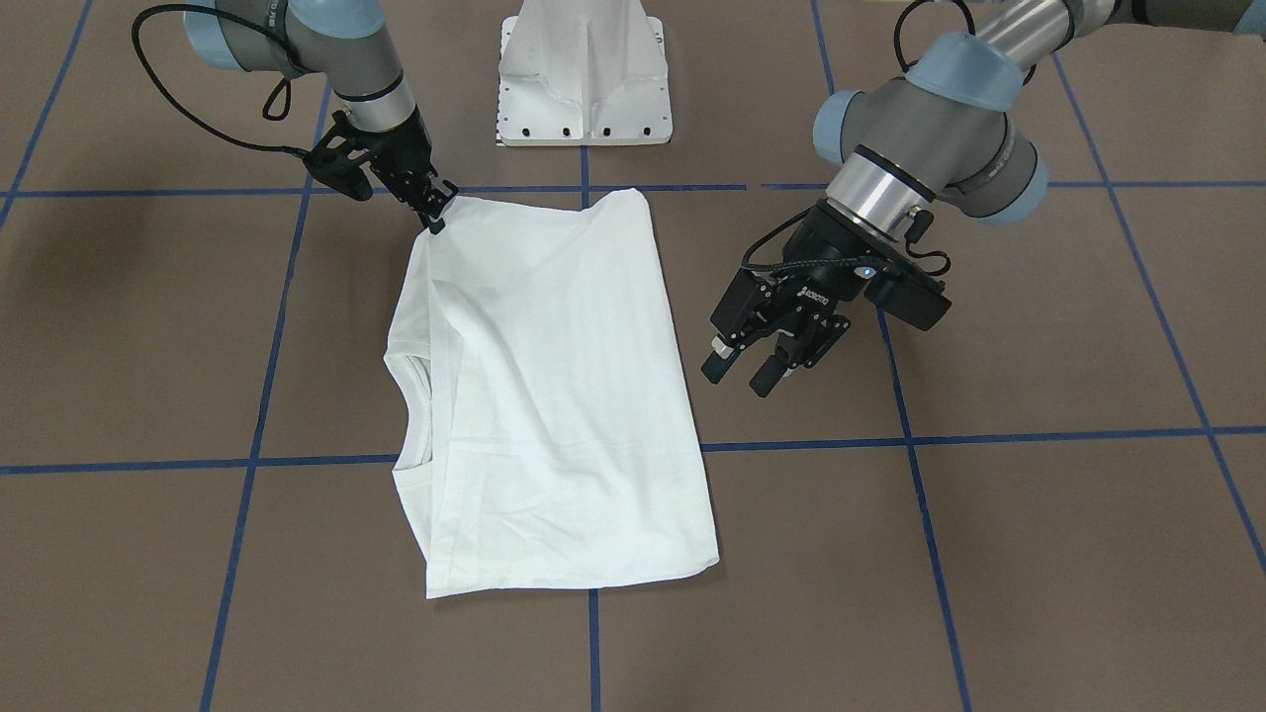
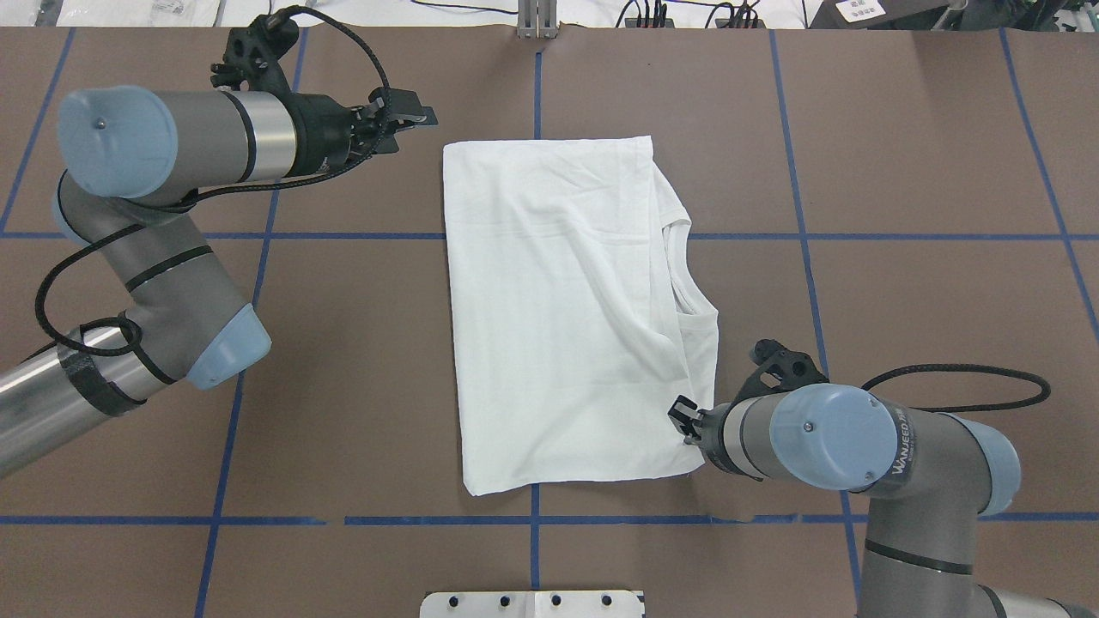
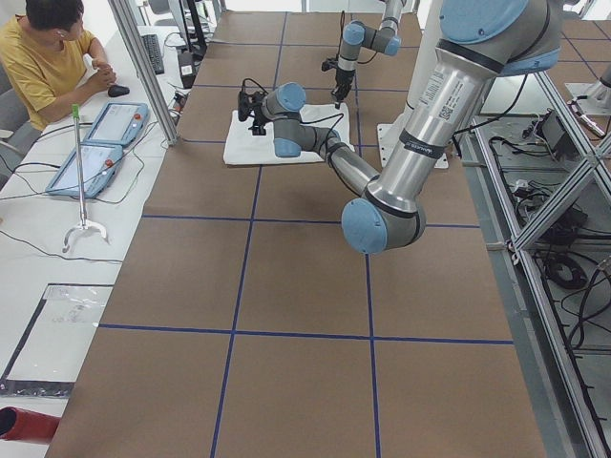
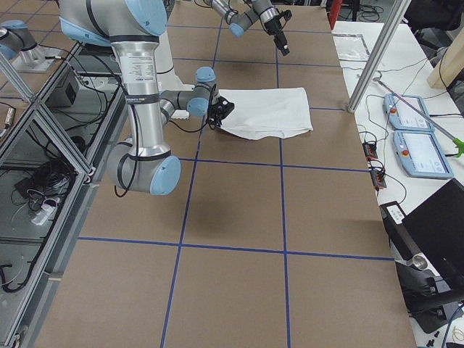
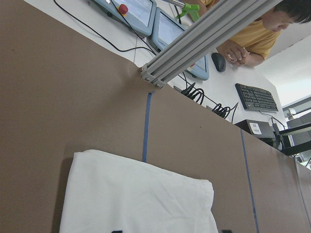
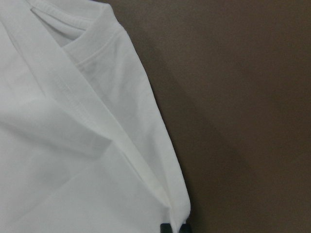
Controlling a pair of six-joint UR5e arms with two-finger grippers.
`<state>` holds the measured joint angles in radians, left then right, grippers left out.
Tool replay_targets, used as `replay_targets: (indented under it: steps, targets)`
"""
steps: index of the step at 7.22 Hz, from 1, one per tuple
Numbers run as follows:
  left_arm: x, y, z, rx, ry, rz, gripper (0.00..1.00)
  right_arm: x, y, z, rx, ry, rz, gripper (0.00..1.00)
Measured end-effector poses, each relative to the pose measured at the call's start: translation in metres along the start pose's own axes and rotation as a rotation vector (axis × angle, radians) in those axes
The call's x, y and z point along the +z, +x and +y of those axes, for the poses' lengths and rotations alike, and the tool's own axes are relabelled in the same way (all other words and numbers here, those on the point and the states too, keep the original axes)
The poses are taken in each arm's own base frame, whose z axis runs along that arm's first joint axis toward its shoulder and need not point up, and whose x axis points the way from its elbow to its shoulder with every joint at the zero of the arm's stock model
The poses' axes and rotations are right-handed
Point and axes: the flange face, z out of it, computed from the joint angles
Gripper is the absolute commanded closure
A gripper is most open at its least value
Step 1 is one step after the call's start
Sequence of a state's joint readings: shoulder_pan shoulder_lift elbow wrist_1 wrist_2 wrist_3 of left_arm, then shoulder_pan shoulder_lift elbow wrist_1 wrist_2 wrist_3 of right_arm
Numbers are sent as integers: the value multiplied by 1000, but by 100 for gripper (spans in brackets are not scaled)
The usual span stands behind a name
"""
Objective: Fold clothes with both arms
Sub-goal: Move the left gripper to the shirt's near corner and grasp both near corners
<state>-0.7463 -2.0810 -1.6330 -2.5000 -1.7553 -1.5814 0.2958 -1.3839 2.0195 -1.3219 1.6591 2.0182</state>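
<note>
The white T-shirt (image 1: 554, 396) lies folded into a rectangle on the brown table, with its collar (image 2: 687, 283) on my right side; no black text shows. My right gripper (image 1: 436, 220) is low at the shirt's near right corner (image 2: 684, 421) and shut on the fabric edge, as the right wrist view (image 6: 174, 227) shows. My left gripper (image 1: 737, 379) is open and empty, held above the table beside the shirt's far left corner (image 2: 412, 129) and apart from it. The left wrist view shows the shirt (image 5: 136, 199) below it.
The white pedestal base (image 1: 584, 89) stands at the table's near edge. Blue tape lines (image 2: 343, 236) cross the brown table. An operator (image 3: 48, 57) sits at a side desk with two tablets (image 3: 105, 134). An aluminium post (image 5: 194, 39) stands at the far edge.
</note>
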Motion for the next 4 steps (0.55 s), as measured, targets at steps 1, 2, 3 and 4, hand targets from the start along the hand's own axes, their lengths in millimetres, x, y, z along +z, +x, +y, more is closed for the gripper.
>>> replay_targets:
  steps: [1, 2, 3, 4]
  targets:
    - [2, 4, 31, -76, -49, -15, 26, -4, -1, 4, 6, -9, -7, 100]
    - [3, 2, 77, -161, -110, -60, 26, -12, -3, 9, 9, -20, -22, 100]
    - [-1, -9, 134, -229, -160, -107, 26, -21, -5, 11, 9, -30, -36, 100]
    - [-9, -28, 190, -273, -189, -153, 26, -27, -7, 13, 9, -37, -47, 100]
